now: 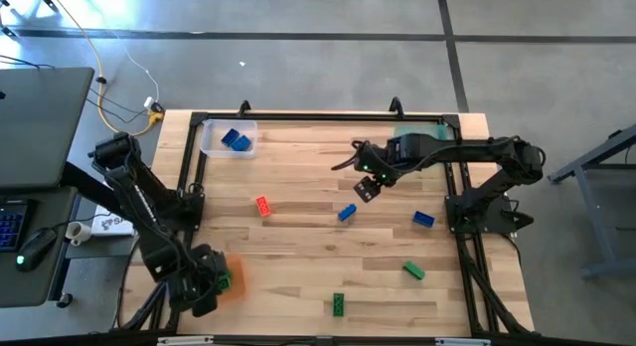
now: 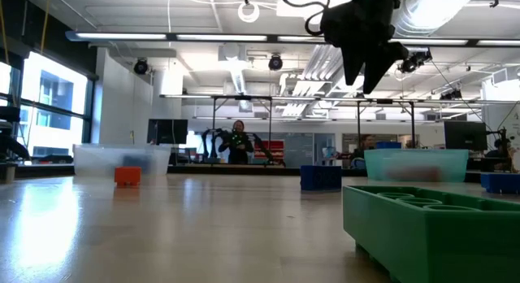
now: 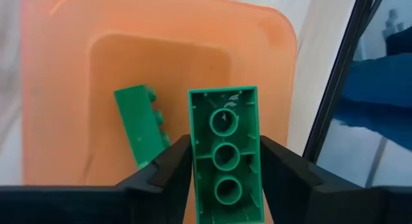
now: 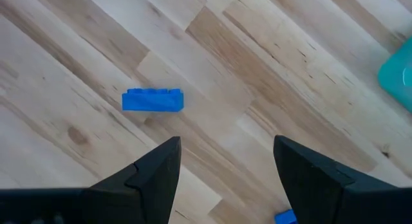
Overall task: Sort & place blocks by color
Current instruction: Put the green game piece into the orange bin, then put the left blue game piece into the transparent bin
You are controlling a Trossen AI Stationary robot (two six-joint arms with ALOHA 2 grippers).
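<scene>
My left gripper [image 3: 225,153] is at the table's near left corner [image 1: 212,278], over the orange tray [image 3: 154,63], and is shut on a green block [image 3: 225,121]. A second green block [image 3: 138,124] lies inside that tray. My right gripper [image 4: 225,147] hangs open above mid-table [image 1: 368,187], touching nothing. A blue block [image 4: 152,100] lies flat on the wood below it [image 1: 346,213]. Another blue block [image 1: 423,219], a red block [image 1: 262,206] and two green blocks [image 1: 413,270] [image 1: 339,304] lie loose on the table. My left gripper pinches the green block between its two fingers [image 3: 177,163], one on each long side wall [image 3: 192,147]. The fingers point down from above and lie along the block. Its hollow underside, with three round tubes, faces the wrist camera. It appears to be held clear above the orange tray.
A clear tray [image 1: 229,137] with blue blocks inside sits at the far left. A green tray [image 1: 412,142] sits at the far right, partly under my right arm. A black frame [image 1: 318,115] runs around the table. Bare wood lies between the loose blocks.
</scene>
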